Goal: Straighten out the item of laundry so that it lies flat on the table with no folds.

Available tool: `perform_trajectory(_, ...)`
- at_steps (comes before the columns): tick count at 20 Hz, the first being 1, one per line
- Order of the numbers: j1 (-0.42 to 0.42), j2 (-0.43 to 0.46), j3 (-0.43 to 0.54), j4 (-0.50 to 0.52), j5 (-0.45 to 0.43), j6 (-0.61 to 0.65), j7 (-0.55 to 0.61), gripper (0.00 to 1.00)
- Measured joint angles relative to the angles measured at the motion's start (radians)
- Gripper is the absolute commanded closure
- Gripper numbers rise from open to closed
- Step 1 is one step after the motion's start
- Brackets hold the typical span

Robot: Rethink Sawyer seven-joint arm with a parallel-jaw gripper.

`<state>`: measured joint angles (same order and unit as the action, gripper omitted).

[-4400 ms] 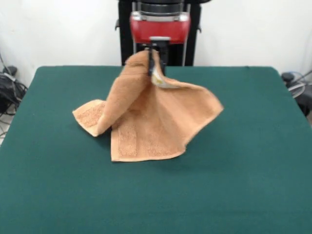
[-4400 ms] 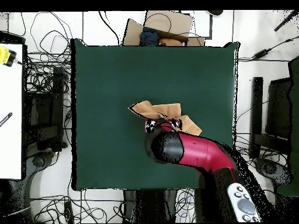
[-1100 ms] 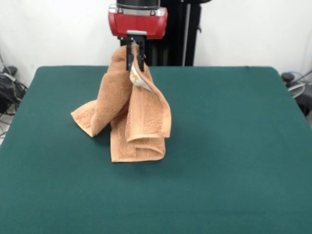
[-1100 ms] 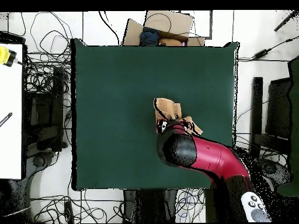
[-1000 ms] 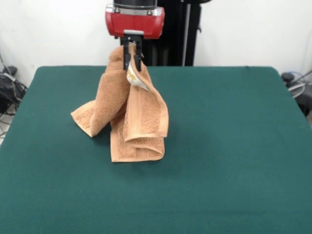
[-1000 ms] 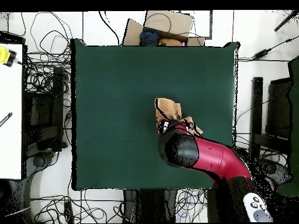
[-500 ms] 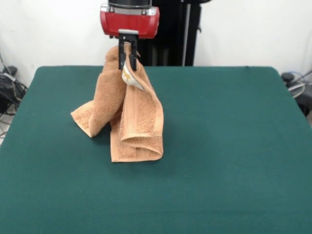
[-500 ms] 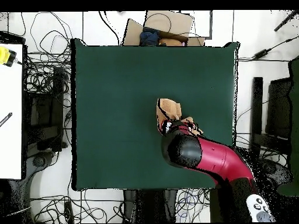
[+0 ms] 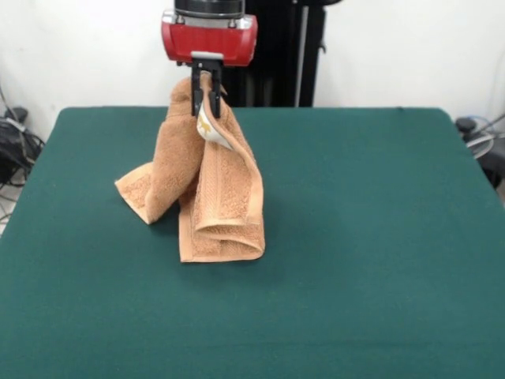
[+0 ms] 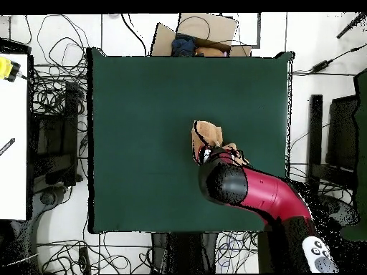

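Our claw clamps tight on one edge of the orange towel, its two dark fingers pinched close with the cloth between them, right beside the white tag that hangs just under the grip. We read the raised hold as a way to let the cloth's own weight pull its layers apart: most of the towel drapes straight down below the claw in a narrow, doubled column, and its lowest part rests folded on the green table. One corner lies spread on the felt off to the side of the claw. Seen from overhead, our red arm covers the grip, and only a strip of towel shows beyond it. We judge the cloth far from flat: several folds remain.
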<state>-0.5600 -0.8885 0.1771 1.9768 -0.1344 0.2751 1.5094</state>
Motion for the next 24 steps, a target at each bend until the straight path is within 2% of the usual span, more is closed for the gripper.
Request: perform_trajectory(24,-0.001,-0.006,0.000,-0.012,0.000,0.013,0.000,1.00)
